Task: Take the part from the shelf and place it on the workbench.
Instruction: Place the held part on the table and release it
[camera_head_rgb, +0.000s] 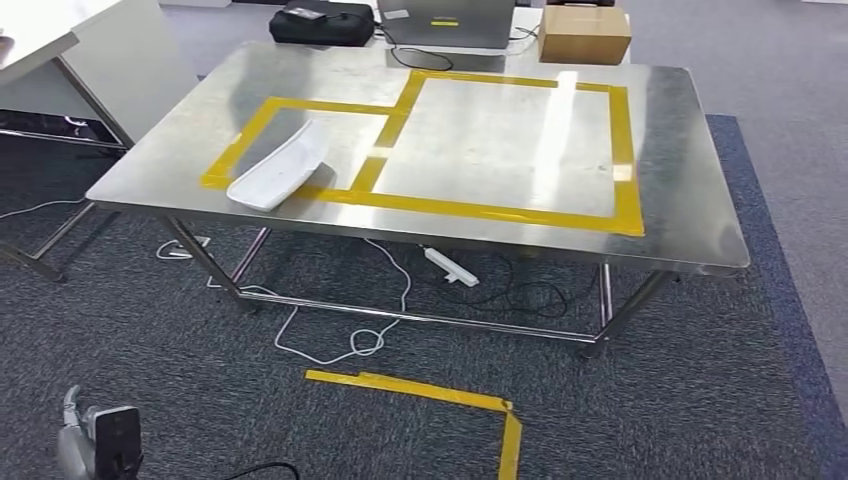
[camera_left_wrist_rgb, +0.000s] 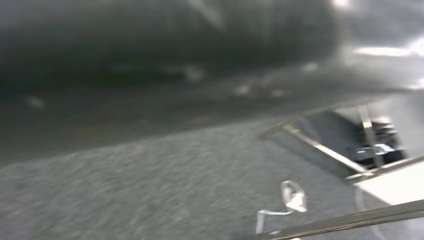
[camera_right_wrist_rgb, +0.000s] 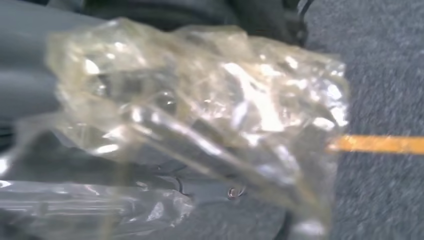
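In the right wrist view a crumpled clear plastic bag covers most of my right hand, which holds it above the grey carpet; the fingers are hidden behind the plastic, and what the bag holds is too blurred to tell. The steel workbench stands ahead in the head view, marked with yellow tape rectangles. A white curved part lies on its near left, across the tape of the smaller rectangle. My left hand hangs low at the bottom left, over the carpet; its fingers cannot be made out.
A cardboard box, a laptop and a black case sit beyond the bench's far edge. White cables and a power strip lie under the bench. Yellow tape marks the carpet. A white desk stands left.
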